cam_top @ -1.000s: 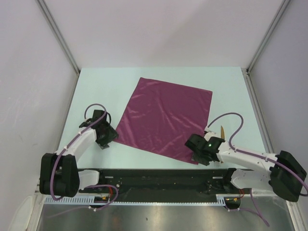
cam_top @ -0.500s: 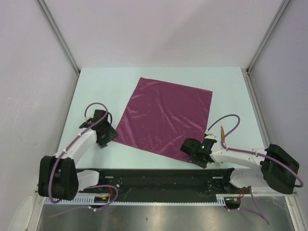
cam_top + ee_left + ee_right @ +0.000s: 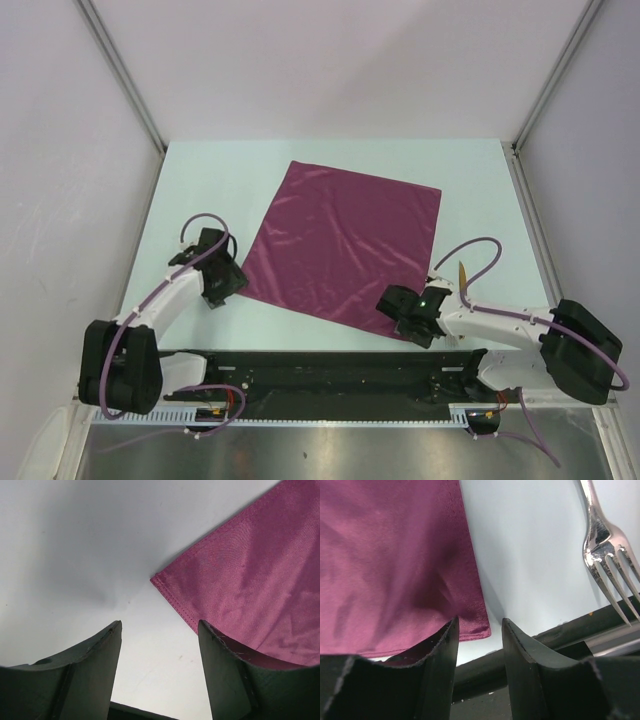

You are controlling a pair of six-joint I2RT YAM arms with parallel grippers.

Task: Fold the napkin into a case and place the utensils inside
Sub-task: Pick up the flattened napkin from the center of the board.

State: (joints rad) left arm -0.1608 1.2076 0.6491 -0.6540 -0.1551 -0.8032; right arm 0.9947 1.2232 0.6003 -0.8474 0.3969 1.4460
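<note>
The plum-magenta napkin (image 3: 345,250) lies spread flat in one layer on the pale table; no case is in view. My left gripper (image 3: 222,283) stands open at its near-left corner, and in the left wrist view that corner of the napkin (image 3: 240,580) lies just beyond the left gripper (image 3: 159,625), the right finger (image 3: 235,675) over the hem. My right gripper (image 3: 400,318) is open at the near-right corner; the napkin (image 3: 395,555) ends right at the right gripper (image 3: 480,622). Of the utensils, a silver fork (image 3: 607,555) and a golden-yellow piece (image 3: 461,272) lie right of the napkin.
A black rail (image 3: 320,370) runs along the table's near edge, close by the right gripper. Metal frame posts (image 3: 120,75) rise at the far corners. The right arm's purple cable (image 3: 470,245) arcs over the golden piece.
The right gripper has turned slightly at the napkin's near-right corner, and its jaws have parted a little. The left gripper has barely moved. The napkin lies as before.
</note>
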